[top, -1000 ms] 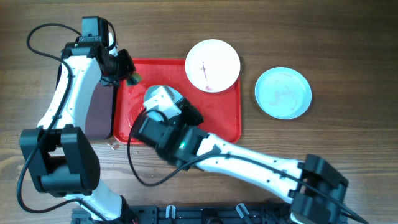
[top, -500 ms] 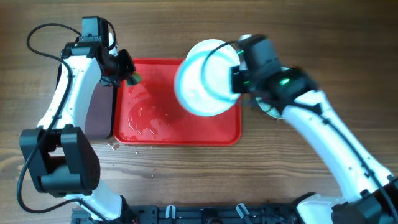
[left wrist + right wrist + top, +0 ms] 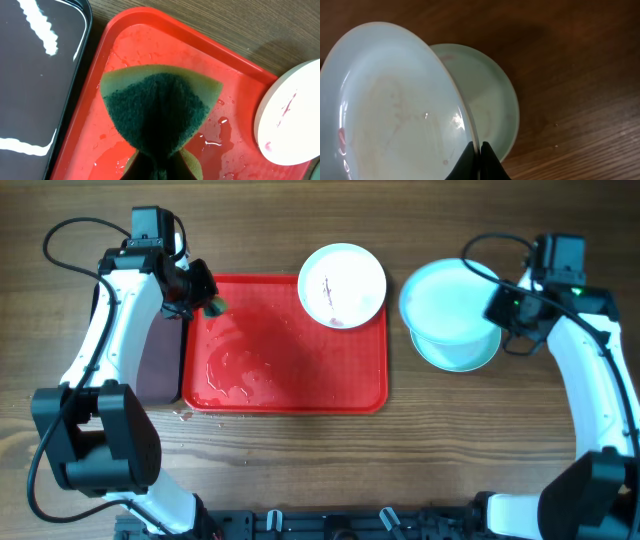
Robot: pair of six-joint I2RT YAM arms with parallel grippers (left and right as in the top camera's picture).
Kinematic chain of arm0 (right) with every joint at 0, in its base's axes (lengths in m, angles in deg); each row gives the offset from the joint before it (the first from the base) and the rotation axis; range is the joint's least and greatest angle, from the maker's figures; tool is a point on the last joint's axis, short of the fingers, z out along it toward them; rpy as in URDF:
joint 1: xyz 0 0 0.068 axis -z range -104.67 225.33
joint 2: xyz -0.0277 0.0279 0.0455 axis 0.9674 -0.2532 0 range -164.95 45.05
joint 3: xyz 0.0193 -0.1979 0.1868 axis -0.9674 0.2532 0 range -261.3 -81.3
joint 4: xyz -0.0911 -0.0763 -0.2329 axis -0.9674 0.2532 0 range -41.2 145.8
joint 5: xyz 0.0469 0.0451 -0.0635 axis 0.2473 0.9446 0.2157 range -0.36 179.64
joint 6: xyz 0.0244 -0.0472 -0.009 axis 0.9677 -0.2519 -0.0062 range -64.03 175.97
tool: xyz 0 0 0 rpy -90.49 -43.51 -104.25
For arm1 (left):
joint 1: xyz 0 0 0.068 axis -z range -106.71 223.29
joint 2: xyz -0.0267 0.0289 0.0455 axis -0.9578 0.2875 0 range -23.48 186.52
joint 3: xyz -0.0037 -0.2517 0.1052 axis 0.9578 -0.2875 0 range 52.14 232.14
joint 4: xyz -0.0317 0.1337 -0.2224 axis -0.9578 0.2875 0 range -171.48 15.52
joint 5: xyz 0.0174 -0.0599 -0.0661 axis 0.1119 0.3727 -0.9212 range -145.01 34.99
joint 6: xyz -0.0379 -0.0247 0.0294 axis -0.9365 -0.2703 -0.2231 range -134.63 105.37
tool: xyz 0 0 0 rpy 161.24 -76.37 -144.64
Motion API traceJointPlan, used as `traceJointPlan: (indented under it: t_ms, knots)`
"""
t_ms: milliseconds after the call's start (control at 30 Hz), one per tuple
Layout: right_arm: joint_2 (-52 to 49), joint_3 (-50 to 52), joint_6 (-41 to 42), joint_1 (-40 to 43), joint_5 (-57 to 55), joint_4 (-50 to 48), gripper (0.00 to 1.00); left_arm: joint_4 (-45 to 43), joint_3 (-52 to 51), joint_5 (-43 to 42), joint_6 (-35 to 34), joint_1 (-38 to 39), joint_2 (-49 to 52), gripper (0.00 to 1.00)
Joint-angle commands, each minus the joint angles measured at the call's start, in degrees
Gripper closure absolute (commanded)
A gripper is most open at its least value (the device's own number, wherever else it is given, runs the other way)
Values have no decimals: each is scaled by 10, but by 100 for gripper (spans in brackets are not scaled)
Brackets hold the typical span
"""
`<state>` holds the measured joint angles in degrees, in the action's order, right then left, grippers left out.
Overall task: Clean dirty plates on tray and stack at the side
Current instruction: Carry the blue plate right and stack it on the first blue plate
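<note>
Overhead, the wooden table (image 3: pixel 300 470) spreads out under both claws. The red tray (image 3: pixel 290 370) starts directly beneath the left claw (image 3: pixel 205 298) and runs away to that claw's right and toward the robot. Its floor is wet, with a glossy film and scattered drops. The black tray (image 3: pixel 160 360) lies just to the left claw's left, side by side with the red one.

The white plate (image 3: pixel 342 284) sits well to the right of the left claw. It overlaps the red tray's far right corner, partly on the rim and partly over the table, and carries thin dark red smears.

The right claw (image 3: pixel 497 308) is pinched tight on the rim of one mint plate (image 3: pixel 445 300). That plate hangs to the claw's left, tilted slightly. Faint pinkish traces show on its inner face, and a small red mark shows near its edge in the right wrist view. The second mint plate (image 3: pixel 460 355) lies flat on the table just below and beside the right claw, partly under the tilted one. Whether the two touch cannot be told.

The sponge (image 3: pixel 215 306) is squeezed in the closed left claw. It is folded, with a dark green scouring face and a yellow-green edge, and fans out from the fingers over the tray's far left corner. Whether it touches the tray cannot be told.
</note>
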<state>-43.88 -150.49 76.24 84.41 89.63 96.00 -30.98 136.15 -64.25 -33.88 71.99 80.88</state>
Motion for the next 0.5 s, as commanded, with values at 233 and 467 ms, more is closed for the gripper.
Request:
traceJointPlan:
  t_ms: [233,467]
  knots:
    - [-58,64,-3,35,-16,-54,65,0,3,1,-8,-2,5,96]
    - [-57,42,12,35,123,-94,33,0,3,1,-8,-2,5,96]
